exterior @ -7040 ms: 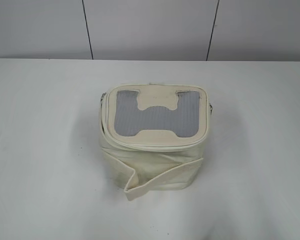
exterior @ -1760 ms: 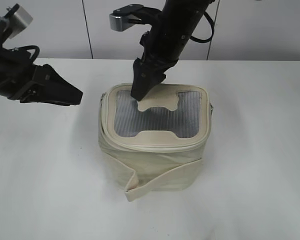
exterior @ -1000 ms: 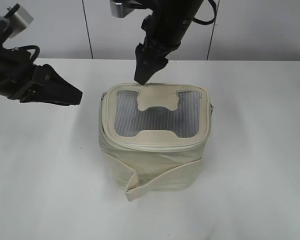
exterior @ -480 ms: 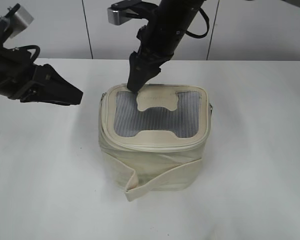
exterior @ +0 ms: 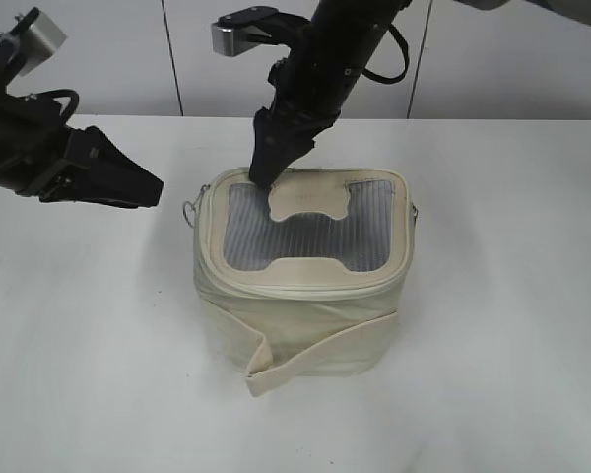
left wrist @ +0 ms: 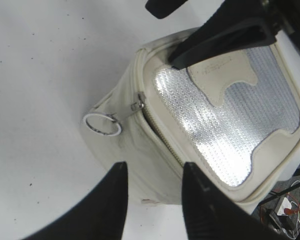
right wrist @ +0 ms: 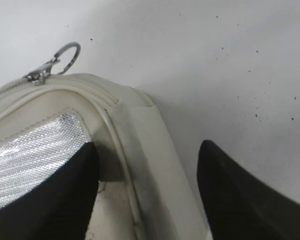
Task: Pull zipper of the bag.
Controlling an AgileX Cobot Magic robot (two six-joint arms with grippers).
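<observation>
right gripper (exterior: 264,169) (jaws spread) straddles the bag (exterior: 300,286) lid's rear corner.

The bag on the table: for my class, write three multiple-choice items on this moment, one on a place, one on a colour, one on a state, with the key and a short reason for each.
1. Where is the right gripper?
A. over the far left corner of the bag's lid
B. beside the strap
C. on the table right of the bag

2. What colour is the H-shaped panel on the lid?
A. red
B. grey
C. green

3. How do the jaws of the left gripper stand?
A. shut on the ring
B. shut on the strap
C. open, holding nothing

Key: 1 A, since the exterior view shows the tip at that corner of the bag. 2 B, the ribbed panel looks grey against the cream rim. 3 C, the left wrist view shows a clear gap between the fingers, apart from the ring on the zipper.
</observation>
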